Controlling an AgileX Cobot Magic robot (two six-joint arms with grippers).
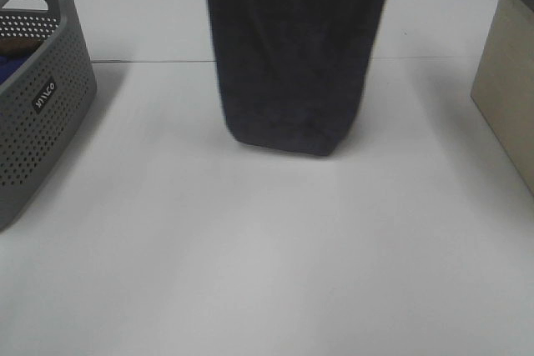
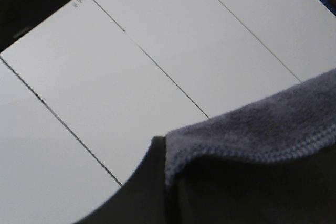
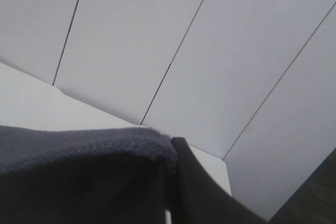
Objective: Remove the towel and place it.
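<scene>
A white counter (image 1: pixel 250 248) of flat panels with thin dark seams fills the scene. The left fingers (image 2: pixel 144 192) are clenched on the upper edge of the towel (image 1: pixel 292 56), whose stitched hem folds over just beside the dark finger. The right fingers (image 3: pixel 194 192) are clamped on the same upper edge, further along. Below them the dark grey cloth hangs as a long drape. In the high view it enters at 12 o'clock and ends in a folded lower edge near the centre; I cannot tell whether that edge touches the counter or hangs just above it. A grey perforated basket (image 1: pixel 42 114) stands at 9 o'clock with something blue (image 1: pixel 10 68) inside. A beige box (image 1: pixel 505 81) stands at 3 o'clock. Both are well apart from the towel.

The step in hand looks like the lifting. To do it well, both arms should move together at equal height so the top hem is level. When the towel is laid down later, the lower edge should touch first, then the arms should draw toward 6 o'clock so the cloth spreads flat rather than bunching. The fingers should let go only once the held edge rests on the counter.
</scene>
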